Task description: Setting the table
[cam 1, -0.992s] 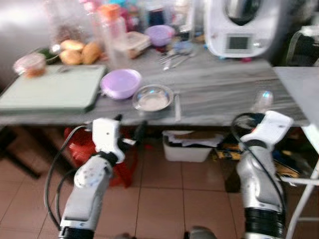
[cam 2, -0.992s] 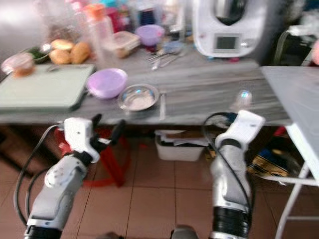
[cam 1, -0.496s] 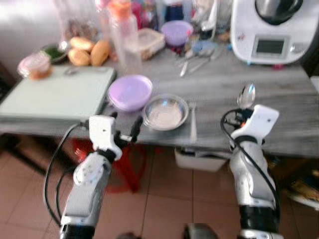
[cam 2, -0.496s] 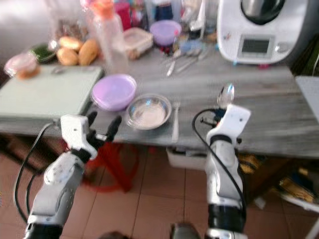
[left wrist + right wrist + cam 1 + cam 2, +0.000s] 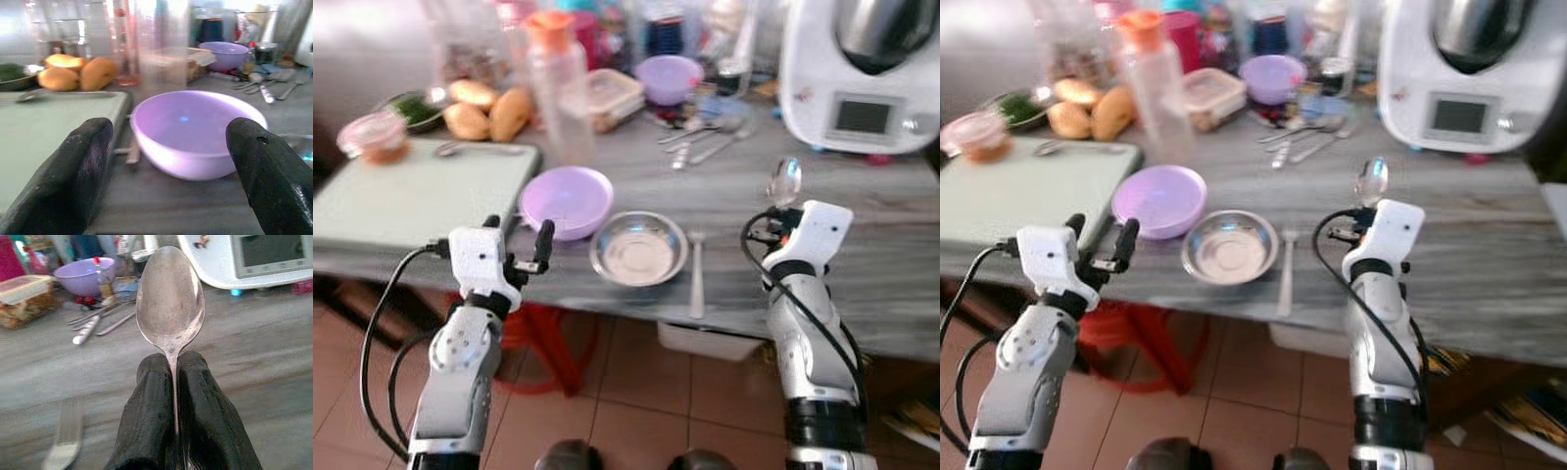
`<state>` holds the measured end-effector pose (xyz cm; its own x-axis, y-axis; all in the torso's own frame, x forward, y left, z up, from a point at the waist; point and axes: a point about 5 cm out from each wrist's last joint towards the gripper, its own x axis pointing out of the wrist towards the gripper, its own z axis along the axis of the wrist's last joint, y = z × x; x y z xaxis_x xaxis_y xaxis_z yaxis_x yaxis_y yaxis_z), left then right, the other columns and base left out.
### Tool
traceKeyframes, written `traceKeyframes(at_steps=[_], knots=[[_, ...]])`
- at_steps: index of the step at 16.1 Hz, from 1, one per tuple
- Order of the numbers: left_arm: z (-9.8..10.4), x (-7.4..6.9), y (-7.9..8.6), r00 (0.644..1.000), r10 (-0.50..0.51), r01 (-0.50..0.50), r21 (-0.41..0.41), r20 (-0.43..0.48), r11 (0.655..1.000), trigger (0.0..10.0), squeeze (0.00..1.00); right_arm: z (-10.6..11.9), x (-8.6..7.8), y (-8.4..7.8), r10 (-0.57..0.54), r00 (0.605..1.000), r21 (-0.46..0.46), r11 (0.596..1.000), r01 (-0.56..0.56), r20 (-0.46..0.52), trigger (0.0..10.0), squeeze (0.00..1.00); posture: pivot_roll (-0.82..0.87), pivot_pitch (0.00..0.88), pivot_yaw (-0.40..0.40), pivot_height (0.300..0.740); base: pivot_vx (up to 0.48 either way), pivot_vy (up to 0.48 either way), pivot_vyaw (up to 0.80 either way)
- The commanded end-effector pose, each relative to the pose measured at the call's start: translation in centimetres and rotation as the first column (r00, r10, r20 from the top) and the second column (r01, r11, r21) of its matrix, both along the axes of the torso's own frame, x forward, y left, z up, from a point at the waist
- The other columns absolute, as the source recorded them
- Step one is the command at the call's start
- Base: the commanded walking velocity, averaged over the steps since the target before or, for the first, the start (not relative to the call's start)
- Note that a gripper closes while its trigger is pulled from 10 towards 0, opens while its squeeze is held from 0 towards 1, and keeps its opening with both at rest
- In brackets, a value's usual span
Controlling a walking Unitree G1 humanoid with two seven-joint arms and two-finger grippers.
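a grey wood-grain table (image 5: 862,245) carries a steel bowl (image 5: 638,248), fork (image 5: 696,272), purple bowl (image 5: 567,201) and cutting board (image 5: 411,191).

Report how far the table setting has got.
Already laid: a round steel bowl near the front edge of the grey wooden table, with a metal fork just to its right. In hand: the right gripper holds a silver spoon upright. Left: setting the spoon down. The left gripper is open in front of a lilac plastic bowl.

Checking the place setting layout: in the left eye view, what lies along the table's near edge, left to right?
Green cutting board → purple bowl → steel bowl → fork → spoon held upright in the right gripper.
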<state>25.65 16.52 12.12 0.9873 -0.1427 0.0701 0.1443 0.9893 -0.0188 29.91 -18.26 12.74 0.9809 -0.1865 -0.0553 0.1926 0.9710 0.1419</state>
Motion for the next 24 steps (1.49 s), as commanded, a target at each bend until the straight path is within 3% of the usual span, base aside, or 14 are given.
traceKeyframes(at_steps=[1, 4, 9, 15, 20, 24], knots=[[0.2, -0.4, 0.6, 1.0, 0.005, -0.005, 0.024, 0.001, 1.0, 10.0, 0.0, -0.4, 0.1, 0.2, 0.019, 0.999, 0.028, 0.999, -0.019, -0.033, 10.0, 0.0, 0.03, 0.015, 0.058, 0.74, 0.0, 0.0, 0.0], [-0.2, -1.2, 0.4, 0.998, -0.049, 0.05, 0.031, -0.029, 0.998, 10.0, 0.0, -1.9, -0.4, 0.6, 0.029, 0.992, 0.062, 0.998, -0.021, -0.126, 10.0, 0.0, 0.04, 0.021, 0.062, 0.74, 0.0, 0.0, 0.0], [-0.5, -1.1, 0.0, 0.996, -0.071, 0.072, 0.021, -0.047, 0.997, 10.0, 0.0, -3.7, -1.4, 0.9, 0.02, 0.976, 0.122, 0.993, 0.006, -0.215, 10.0, 0.0, 0.04, 0.022, 0.069, 0.74, 0.0, 0.0, 0.0], [-0.5, -1.2, -0.2, 0.995, -0.082, 0.083, 0.017, -0.052, 0.996, 10.0, 0.0, -4.1, -1.4, 1.3, 0.045, 0.965, 0.159, 0.987, -0.004, -0.26, 10.0, 0.0, 0.04, 0.02, 0.061, 0.74, 0.0, 0.0, 0.0], [-0.6, -1.2, -0.6, 0.993, -0.099, 0.1, 0.013, -0.057, 0.995, 10.0, 0.0, -4.7, -1.5, 2.1, 0.074, 0.951, 0.249, 0.969, 0.004, -0.301, 10.0, 0.0, 0.03, 0.019, 0.062, 0.74, 0.0, 0.0, 0.0], [-0.5, -1.0, -0.6, 0.993, -0.106, 0.107, 0.014, -0.057, 0.994, 10.0, 0.0, -5.3, -2.0, 2.0, 0.072, 0.937, 0.231, 0.973, 0.009, -0.341, 10.0, 0.0, 0.03, 0.019, 0.062, 0.74, 0.0, 0.0, 0.0]])
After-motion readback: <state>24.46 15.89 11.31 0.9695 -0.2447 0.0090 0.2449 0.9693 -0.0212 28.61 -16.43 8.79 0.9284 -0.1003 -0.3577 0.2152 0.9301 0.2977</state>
